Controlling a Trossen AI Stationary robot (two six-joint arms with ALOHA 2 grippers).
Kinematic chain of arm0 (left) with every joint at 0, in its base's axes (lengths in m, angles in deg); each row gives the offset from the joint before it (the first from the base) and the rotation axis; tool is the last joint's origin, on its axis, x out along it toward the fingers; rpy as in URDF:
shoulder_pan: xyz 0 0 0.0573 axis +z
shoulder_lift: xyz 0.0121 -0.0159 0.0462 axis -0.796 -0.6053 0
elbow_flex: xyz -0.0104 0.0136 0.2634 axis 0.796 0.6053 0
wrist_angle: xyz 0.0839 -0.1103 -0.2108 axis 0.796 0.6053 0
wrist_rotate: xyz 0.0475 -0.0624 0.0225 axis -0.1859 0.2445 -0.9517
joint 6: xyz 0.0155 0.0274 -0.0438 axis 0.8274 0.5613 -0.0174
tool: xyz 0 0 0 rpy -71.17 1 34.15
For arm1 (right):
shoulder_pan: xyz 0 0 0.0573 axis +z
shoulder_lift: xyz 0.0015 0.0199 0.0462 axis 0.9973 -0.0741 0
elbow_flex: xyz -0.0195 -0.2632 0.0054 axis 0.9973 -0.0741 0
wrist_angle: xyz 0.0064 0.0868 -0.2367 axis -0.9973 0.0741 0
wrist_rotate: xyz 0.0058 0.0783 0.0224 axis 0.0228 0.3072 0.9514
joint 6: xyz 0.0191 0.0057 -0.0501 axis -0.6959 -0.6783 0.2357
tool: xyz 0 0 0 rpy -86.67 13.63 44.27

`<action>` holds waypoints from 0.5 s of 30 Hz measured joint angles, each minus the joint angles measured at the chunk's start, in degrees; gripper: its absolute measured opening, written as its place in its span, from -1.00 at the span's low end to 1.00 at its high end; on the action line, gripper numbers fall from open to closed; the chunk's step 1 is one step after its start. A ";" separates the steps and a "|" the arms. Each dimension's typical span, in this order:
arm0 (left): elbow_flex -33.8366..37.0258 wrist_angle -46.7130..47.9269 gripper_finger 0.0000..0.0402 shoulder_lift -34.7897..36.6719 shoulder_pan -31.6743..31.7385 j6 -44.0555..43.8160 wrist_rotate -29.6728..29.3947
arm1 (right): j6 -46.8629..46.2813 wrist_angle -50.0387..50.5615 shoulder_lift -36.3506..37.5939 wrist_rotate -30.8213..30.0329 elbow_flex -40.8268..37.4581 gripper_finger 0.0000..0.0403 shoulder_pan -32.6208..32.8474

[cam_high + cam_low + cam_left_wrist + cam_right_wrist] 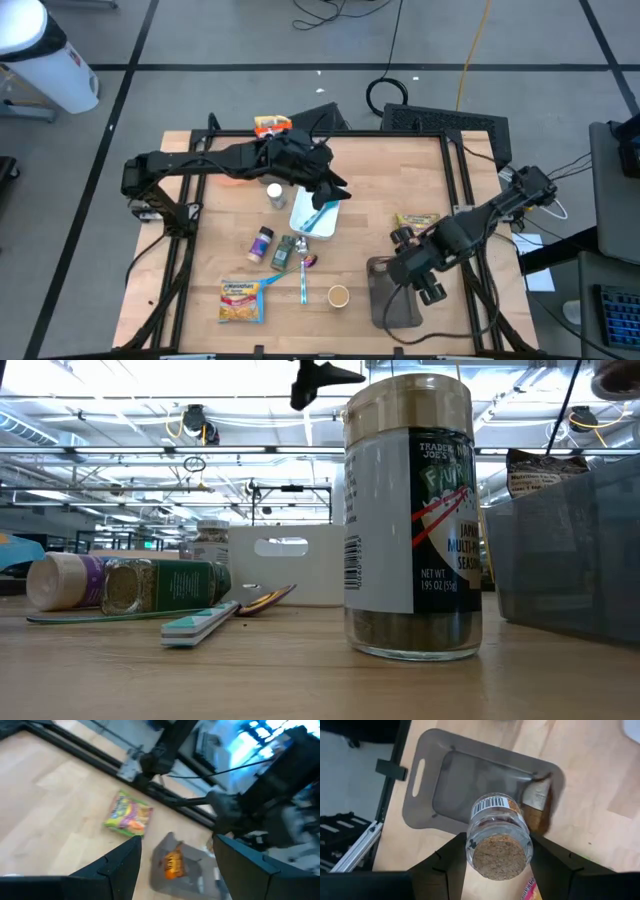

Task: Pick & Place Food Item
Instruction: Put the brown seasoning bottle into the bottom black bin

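Above grey bin (440, 785): my right gripper (497, 851), clamped round a jar (496, 834)
Over white bin (316, 217): my left gripper (335, 192), fingers apart, empty

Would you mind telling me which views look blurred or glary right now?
Left wrist view: smeared throughout, the snack packet soft. Low view: bright ceiling lights glare behind the seasoning jar, whose label stays legible. Right wrist view: the held jar and grey bin are sharp. High view: evenly lit.
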 joint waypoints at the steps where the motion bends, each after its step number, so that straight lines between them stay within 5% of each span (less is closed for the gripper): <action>1: 0.73 -1.56 0.27 0.02 0.32 -0.31 1.61 | 0.02 -0.01 -0.79 0.05 0.24 -0.15 0.28; 15: 3.12 -7.87 0.27 1.57 -0.30 1.57 23.91 | -2.84 1.76 -14.74 -1.84 0.23 -0.15 0.88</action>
